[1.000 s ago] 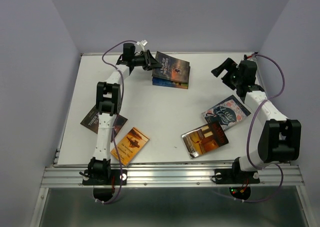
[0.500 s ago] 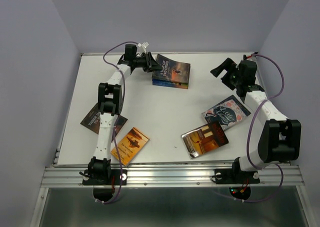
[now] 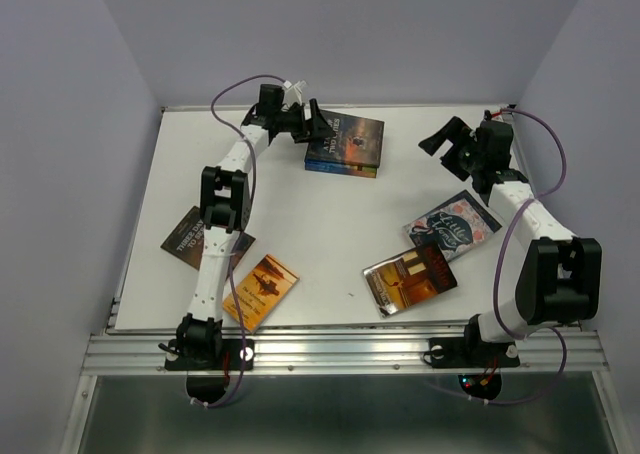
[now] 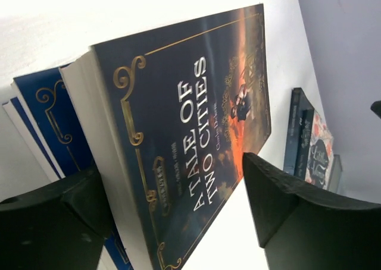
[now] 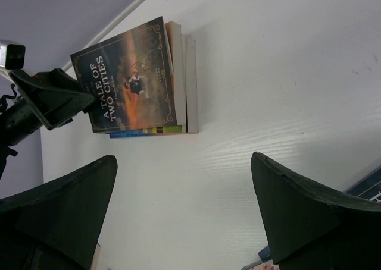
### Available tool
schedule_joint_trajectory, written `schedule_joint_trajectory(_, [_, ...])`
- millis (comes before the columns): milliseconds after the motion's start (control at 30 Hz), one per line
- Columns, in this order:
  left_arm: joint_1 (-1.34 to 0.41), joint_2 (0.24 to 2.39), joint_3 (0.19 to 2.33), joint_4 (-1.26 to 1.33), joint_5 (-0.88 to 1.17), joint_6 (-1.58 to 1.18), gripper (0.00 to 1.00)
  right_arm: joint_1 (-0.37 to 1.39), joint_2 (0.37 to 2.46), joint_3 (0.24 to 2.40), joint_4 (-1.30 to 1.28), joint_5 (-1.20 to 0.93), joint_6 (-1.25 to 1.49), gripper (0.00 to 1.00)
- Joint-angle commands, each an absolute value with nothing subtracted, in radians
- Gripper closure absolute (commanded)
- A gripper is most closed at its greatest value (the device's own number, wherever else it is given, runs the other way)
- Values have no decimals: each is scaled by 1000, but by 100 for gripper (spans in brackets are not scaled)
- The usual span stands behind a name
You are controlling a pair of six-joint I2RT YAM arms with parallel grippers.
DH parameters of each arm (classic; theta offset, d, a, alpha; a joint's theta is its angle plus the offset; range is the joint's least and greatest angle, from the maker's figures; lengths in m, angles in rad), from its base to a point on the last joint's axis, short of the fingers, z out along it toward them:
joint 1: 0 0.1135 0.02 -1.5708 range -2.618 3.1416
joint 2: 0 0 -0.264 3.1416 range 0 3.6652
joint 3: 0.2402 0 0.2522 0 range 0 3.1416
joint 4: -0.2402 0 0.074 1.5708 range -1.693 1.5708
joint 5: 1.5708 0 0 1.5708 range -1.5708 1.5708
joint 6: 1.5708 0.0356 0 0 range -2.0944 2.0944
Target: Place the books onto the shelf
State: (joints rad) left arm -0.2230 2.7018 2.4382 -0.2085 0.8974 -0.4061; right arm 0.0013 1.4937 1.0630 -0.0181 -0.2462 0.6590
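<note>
So, working from the bottom of the top view upward: four of the books lie loose and flat on the table (image 3: pixel 320 214). The orange book (image 3: pixel 260 289) is at lower left and the amber one (image 3: pixel 410 277) is at lower centre-right. The dark brown one (image 3: pixel 192 239) sits at the left, partly hidden under the left arm. The patterned white-red-blue one (image 3: pixel 453 224) is just above and right of the amber one.

Further up, at upper centre, there's a small stack. "A Tale of Two Cities" (image 3: pixel 350 137) is on top, sitting skewed over the blue books (image 4: pixel 53 112). I don't see any actual shelf in any view, so I'm guessing this far spot is the drop-off.

The left gripper (image 3: pixel 318 126) is right at that top book's left corner. In the wrist view its fingers (image 4: pixel 47 222) stand apart on either side of the cover, with bare table showing beside one, so the jaws are open and not clamping anything. The right gripper (image 3: pixel 450 139) hangs at upper right, well apart from the stack, jaws spread wide and holding nothing.

My read is that this is the let-go end of placing that top book, though it could equally be the start of a grab. Next, I'd back the left arm straight out so it doesn't drag the crooked book off. After that, go for a loose one, which are thin and flat, so a finger has to get under an edge.
</note>
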Motion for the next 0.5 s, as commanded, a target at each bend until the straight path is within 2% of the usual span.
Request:
schedule_joint_trajectory(0, [-229, 2651, 2447, -262, 772, -315, 4, 6, 1499, 1069, 3, -265, 660, 0])
schedule_joint_trajectory(233, [-224, 2577, 2442, -310, 684, -282, 1, 6, 1509, 1074, 3, -288, 657, 0])
schedule_joint_trajectory(467, [-201, 2424, 2395, -387, 471, -232, 1, 6, 1511, 1085, 3, -276, 624, 0])
